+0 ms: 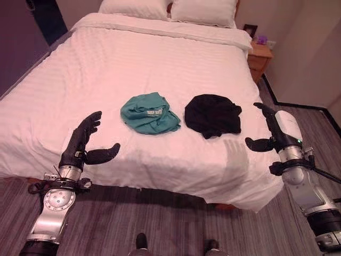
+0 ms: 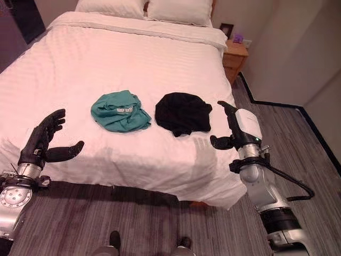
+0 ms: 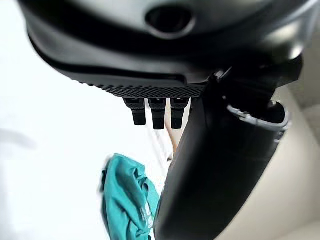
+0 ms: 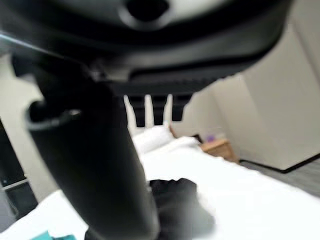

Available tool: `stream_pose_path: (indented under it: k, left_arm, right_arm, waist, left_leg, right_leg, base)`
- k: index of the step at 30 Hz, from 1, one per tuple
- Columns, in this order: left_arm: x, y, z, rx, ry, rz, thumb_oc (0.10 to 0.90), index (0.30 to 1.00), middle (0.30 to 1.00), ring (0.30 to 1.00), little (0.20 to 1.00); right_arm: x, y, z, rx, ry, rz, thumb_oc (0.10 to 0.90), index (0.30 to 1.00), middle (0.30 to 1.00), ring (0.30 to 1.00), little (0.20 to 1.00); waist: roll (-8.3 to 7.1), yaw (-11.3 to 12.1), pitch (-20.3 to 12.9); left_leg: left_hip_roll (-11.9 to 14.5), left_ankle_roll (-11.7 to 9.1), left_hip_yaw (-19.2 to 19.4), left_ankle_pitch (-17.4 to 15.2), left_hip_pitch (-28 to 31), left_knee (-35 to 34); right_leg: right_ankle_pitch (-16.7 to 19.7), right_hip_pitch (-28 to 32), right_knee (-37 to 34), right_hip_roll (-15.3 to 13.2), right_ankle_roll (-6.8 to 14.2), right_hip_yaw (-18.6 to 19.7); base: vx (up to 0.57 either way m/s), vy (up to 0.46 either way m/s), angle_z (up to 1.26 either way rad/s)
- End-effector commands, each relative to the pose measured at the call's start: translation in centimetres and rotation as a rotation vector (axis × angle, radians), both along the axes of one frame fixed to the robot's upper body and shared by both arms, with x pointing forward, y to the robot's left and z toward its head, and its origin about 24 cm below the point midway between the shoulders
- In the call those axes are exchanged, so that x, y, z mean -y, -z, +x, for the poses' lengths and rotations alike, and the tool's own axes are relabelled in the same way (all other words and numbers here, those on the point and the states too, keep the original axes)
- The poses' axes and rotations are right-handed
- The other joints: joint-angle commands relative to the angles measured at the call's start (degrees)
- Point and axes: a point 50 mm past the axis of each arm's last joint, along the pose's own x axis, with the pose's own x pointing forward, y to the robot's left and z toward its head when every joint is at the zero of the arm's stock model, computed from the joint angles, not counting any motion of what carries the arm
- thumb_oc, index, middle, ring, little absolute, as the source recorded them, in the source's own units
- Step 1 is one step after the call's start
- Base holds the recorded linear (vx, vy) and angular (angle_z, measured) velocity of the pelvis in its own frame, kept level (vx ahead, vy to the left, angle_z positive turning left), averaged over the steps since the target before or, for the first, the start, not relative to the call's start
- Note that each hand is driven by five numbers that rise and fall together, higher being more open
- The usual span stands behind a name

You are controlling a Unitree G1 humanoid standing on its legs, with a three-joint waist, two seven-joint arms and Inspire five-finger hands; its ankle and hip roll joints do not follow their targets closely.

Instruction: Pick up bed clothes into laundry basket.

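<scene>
Lying on bed: two crumpled garments, side by side near the foot edge, close but apart.
Garment 1: teal garment [image 1: 148, 113], on the robot's left; a pale patch with print shows on its folds, too small to read.
Garment 2: black garment [image 1: 213, 114], on the robot's right; no visible marking.
Bed [image 1: 106, 64]: one, covered with a white striped duvet; two white pillows [image 1: 202, 10] at the head.
Nightstand [image 1: 259, 57]: one, wooden, beside the head of the bed; a small purple object [image 1: 261, 39] and a dark frame [image 1: 249, 29] stand on it.
Left hand [image 1: 82, 144]: above the bed's near edge, fingers straight and spread, thumb out, holding nothing.
Right hand [image 2: 237, 130]: at the bed's right corner, just beside the black garment, fingers extended, thumb apart, empty.
Floor [image 2: 133, 224]: grey wood planks.
</scene>
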Motion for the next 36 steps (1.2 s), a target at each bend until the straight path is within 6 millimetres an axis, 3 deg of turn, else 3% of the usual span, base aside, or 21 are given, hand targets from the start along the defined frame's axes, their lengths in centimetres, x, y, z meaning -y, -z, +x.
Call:
stream_pose_path:
  k: [1,9,15,21,26,36]
  left_arm:
    - [0.7,-5.3,-0.1,0.274,0.069,0.024,0.8,0.9,0.9,0.9,0.9]
    - [0.1,-3.2,-1.0,0.203,0.026,-0.012,0.8,0.9,0.9,0.9,0.9]
    - [-1.0,-1.7,-1.4,0.138,-0.021,-0.032,0.8,0.9,0.9,0.9,0.9]
    - [-2.3,-0.8,-1.7,0.097,-0.073,-0.057,0.8,0.9,0.9,0.9,0.9]
    - [-3.2,0.0,-2.2,0.072,-0.108,-0.094,0.8,0.9,0.9,0.9,0.9]
    - [-4.6,1.4,-3.1,0.039,-0.189,-0.119,0.8,0.9,0.9,0.9,0.9]
  right_arm:
    - [0.9,-6.4,2.1,0.216,0.04,-0.04,0.8,0.9,0.9,0.9,0.9]
    - [-0.4,-6.3,2.5,0.166,-0.031,-0.103,0.8,0.9,0.9,0.9,0.9]
    - [-1.1,-7.6,4.3,0.142,-0.047,-0.159,0.8,0.9,0.9,0.9,0.9]
    - [-1.9,-7.3,6.0,0.096,-0.037,-0.15,0.8,0.9,0.9,0.9,0.9]
    - [-0.8,-8.0,6.6,0.096,0.027,-0.137,0.8,0.9,0.9,0.9,0.9]
    - [2.4,-12.6,6.4,0.227,0.166,-0.139,0.8,0.9,0.9,0.9,0.9]
  waist:
    - [-1.63,1.88,-3.4]
    - [-2.92,3.4,-6.35]
    - [-2.49,5.46,-6.81]
    - [-1.69,7.1,-5.19]
    - [-0.56,8.01,-2.38]
    - [2.49,9.01,1.69]
  left_leg:
    - [4.24,-6.03,0.71,-6.06,4.19,0.37]
    - [5.12,-7.41,-0.38,-6.14,3.8,0.37]
    - [6.87,-8.86,-1.86,-5.05,1.67,0.37]
    - [7.58,-9.66,-3.09,-3.46,-1.42,0.37]
    - [7.69,-10.43,-4.96,-1.64,-6.55,0.37]
    - [8.52,-12.34,-6.15,1.97,-17.27,0.37]
  right_leg:
    - [5.65,-1.46,-3.58,-0.92,1.83,-0.66]
    - [5.53,2.31,-4.43,-1.39,1.57,-3.85]
    - [3.71,2.92,-4.43,-0.54,1.12,-6.24]
    - [2.86,1.72,-4.43,0.25,0.77,-6.67]
    - [3.0,-2.03,-4.43,0.31,0.68,-7.19]
    - [3.97,-10.88,-4.43,-0.16,1.02,-7.99]
  base:
    - [0.13,-0.078,0.6]
    - [0.12,-0.049,0.13]
    - [0.1,-0.066,0.27]
    - [0.02,-0.056,0.1]
    - [-0.05,-0.061,0.17]
    - [-0.04,-0.037,0.05]
